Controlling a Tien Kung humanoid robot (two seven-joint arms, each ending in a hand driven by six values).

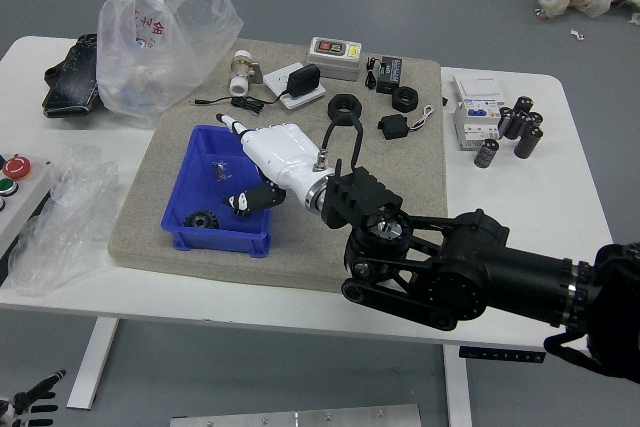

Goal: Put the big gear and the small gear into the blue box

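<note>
White bench [575, 192], and here's the right hand [283, 157] over the blue box [222, 240], fingers apart, black gear [201, 219] inside! Left hand [26, 407] beyond the near edge, fingers loose.

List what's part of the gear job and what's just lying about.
Part of the job:
- blue box
- black gear inside it
- right hand, over the box
- second gear: can't make it out

Lying about:
- plastic bag with red print
- black adapter
- black cylinders
</note>
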